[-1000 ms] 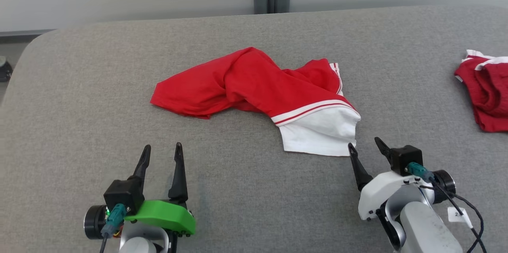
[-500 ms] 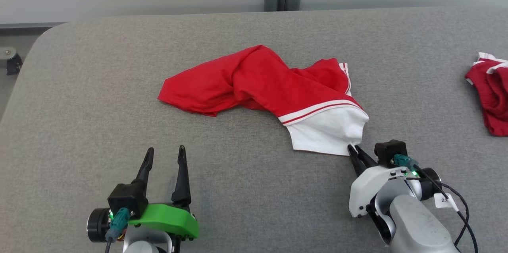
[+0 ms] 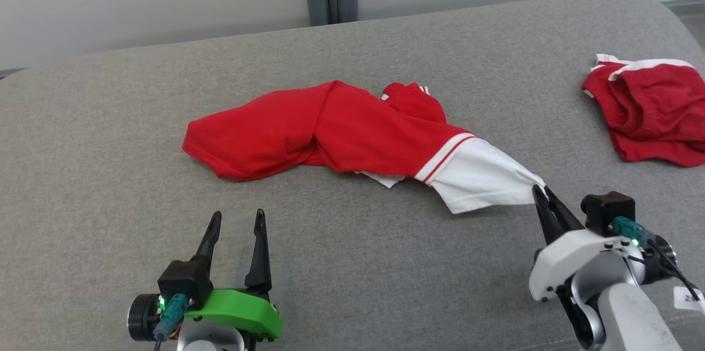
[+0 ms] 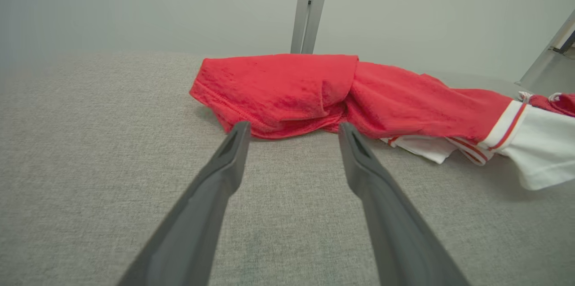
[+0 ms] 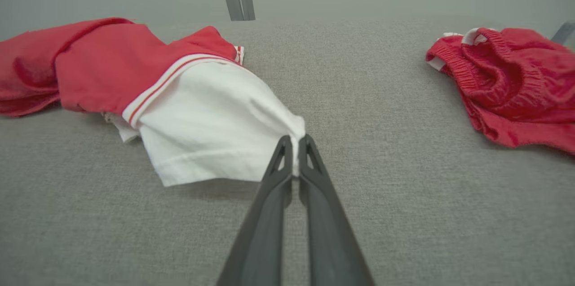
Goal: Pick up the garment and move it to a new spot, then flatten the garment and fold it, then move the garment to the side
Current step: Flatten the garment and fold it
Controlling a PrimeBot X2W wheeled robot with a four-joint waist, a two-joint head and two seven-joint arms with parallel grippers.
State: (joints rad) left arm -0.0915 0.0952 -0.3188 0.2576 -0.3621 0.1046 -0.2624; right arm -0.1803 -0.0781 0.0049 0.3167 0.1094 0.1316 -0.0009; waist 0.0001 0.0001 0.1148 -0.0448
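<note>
Soft, even light over my grey table [image 3: 352,285]
No glare; just a faint shadow under the white hem of the garment [image 5: 211,133]. Close to my wrist lenses my fingers [image 4: 204,205] go soft, and the far wall [image 4: 134,7] is hazy.

A red garment [image 3: 330,130] with a white, red-striped end lies crumpled, stretched lengthwise across the grey surface [image 3: 352,263], its white corner pulled to a lifted point.
</note>
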